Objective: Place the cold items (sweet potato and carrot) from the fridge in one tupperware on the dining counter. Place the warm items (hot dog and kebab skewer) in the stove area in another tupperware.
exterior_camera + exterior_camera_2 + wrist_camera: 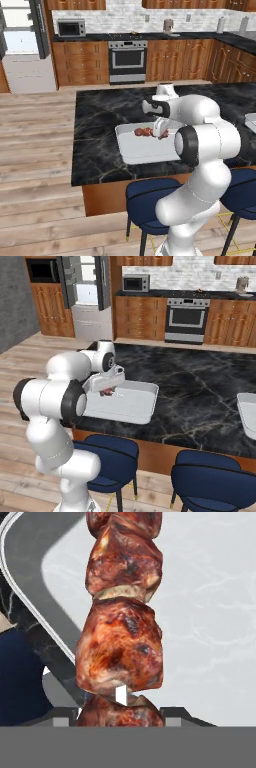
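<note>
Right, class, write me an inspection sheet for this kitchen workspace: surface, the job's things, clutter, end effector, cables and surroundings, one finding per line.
Surface: black marble dining counter, bare around the container.
Job's things: kebab skewer held over the white tupperware; a second white tupperware at the counter's far end.
Clutter: nothing seen.
End effector: end effector shut on the kebab skewer, above the near tupperware.
Cables: nothing seen.
Surroundings: blue stools at the counter; stove, microwave and fridge along the back wall.
</note>
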Controlling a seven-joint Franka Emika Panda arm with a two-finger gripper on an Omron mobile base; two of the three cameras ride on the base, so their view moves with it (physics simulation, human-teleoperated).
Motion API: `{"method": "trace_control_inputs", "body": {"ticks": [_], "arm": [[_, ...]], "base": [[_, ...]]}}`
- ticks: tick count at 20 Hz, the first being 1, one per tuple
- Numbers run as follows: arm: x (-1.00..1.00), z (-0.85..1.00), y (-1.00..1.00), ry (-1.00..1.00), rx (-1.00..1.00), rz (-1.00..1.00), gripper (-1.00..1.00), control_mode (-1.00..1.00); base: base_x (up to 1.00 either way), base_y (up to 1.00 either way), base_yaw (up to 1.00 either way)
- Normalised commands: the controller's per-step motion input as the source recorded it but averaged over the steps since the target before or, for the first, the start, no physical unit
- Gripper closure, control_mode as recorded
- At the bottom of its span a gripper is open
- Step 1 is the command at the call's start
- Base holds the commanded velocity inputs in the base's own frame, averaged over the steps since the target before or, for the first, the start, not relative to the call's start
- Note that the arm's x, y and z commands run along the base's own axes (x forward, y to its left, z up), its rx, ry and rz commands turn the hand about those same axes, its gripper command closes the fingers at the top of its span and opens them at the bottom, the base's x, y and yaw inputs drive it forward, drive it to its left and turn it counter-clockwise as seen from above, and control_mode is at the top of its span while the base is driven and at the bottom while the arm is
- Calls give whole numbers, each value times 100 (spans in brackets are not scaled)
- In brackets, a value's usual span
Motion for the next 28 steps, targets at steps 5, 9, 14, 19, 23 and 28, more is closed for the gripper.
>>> {"method": "trace_control_inputs", "body": {"ticks": [5,9,14,19,23,28], "arm": [[43,-43,0,0,0,24,100,-100],[42,-38,0,0,4,6,100,-100],[54,-38,-3,3,4,1,100,-100],[48,-37,-10,0,2,1,100,-100],[27,-25,-14,0,3,2,100,-100],[16,-24,-5,1,0,1,100,-100]], "base": [[0,0,0],[0,0,0],[0,0,0],[0,0,0],[0,0,0],[0,0,0]]}}
